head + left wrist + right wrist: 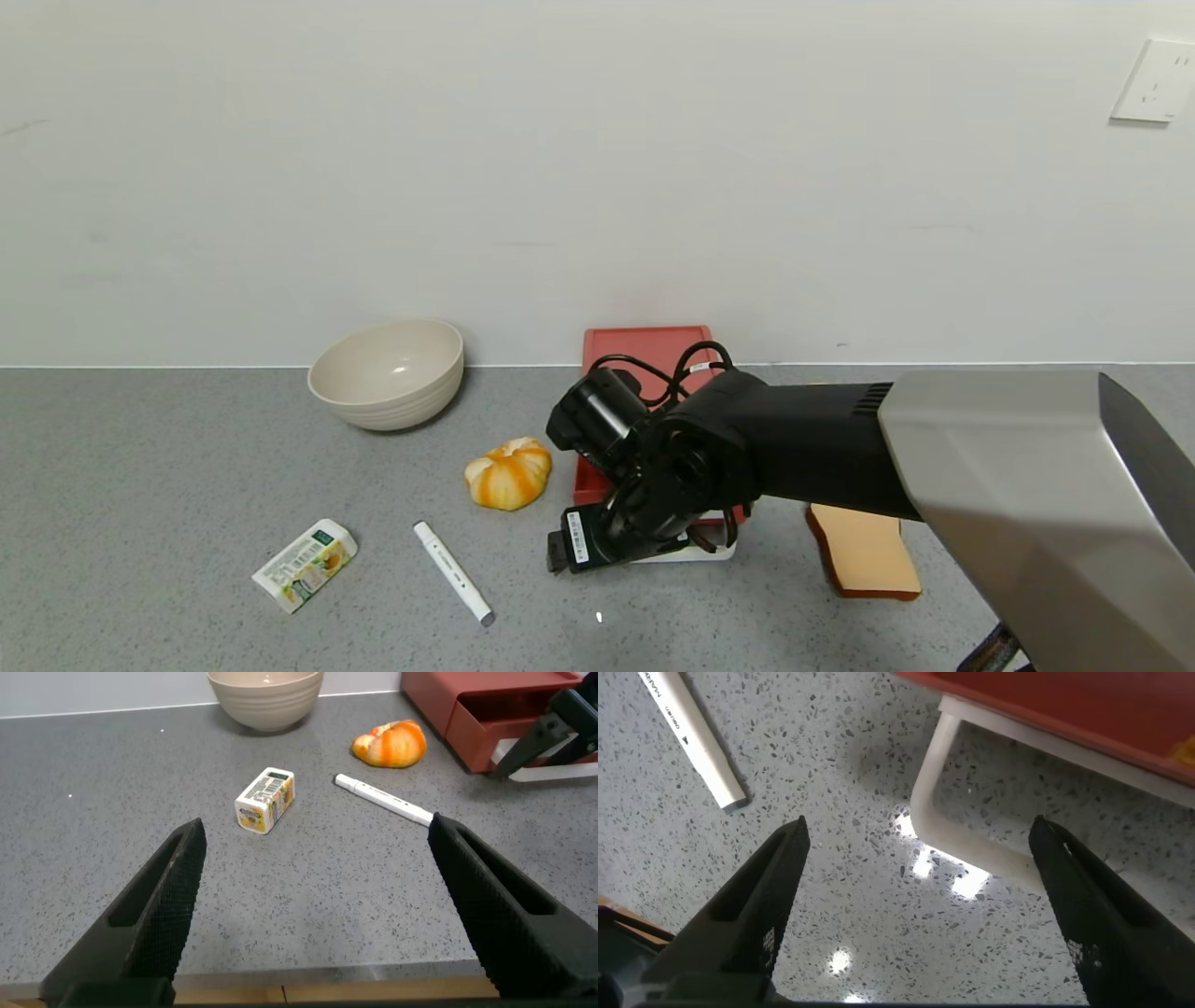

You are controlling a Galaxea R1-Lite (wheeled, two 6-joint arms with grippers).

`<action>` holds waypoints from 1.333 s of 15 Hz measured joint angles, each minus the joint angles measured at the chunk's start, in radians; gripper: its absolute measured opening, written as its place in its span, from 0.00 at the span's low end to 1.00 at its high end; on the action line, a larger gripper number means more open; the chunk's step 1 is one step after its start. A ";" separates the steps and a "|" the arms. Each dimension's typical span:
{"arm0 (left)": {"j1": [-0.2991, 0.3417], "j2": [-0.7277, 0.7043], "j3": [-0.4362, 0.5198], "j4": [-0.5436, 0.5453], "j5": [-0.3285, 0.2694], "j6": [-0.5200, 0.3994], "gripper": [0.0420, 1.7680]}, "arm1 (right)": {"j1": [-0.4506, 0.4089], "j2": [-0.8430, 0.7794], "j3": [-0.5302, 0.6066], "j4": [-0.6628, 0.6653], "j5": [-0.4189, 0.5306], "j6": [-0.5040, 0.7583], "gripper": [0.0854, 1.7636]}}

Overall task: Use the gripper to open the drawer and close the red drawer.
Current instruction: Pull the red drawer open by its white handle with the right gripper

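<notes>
Right gripper point(915, 849) open over white handle point(926, 793) — head view hides this.

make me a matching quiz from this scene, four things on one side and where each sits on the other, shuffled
Things:
1. bowl
2. marker
3. small carton
4. right tool

Places:
A. by the drawer's white handle
B. at the wall, left of the drawer
C. nearest the counter's front left
D. between the small carton and the handle

Pairs: 1-B, 2-D, 3-C, 4-A
</notes>
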State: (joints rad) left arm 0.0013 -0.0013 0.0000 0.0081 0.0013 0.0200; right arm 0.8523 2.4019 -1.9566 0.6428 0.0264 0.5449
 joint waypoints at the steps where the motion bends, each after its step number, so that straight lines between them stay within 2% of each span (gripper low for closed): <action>1: 0.000 0.000 0.000 0.000 0.000 0.000 0.97 | 0.005 -0.003 0.004 -0.001 0.000 0.024 0.97; 7: 0.000 0.000 0.000 0.000 0.000 0.000 0.97 | 0.034 -0.018 0.023 0.033 0.002 0.070 0.97; 15: 0.000 0.000 0.000 0.000 0.000 0.000 0.97 | 0.070 -0.057 0.111 0.035 0.003 0.095 0.97; 20: 0.000 0.000 0.000 0.000 0.000 0.000 0.97 | 0.080 -0.069 0.117 0.034 0.003 0.100 0.97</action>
State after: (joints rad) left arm 0.0013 -0.0013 0.0000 0.0085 0.0009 0.0196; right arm 0.9321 2.3332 -1.8391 0.6768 0.0298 0.6451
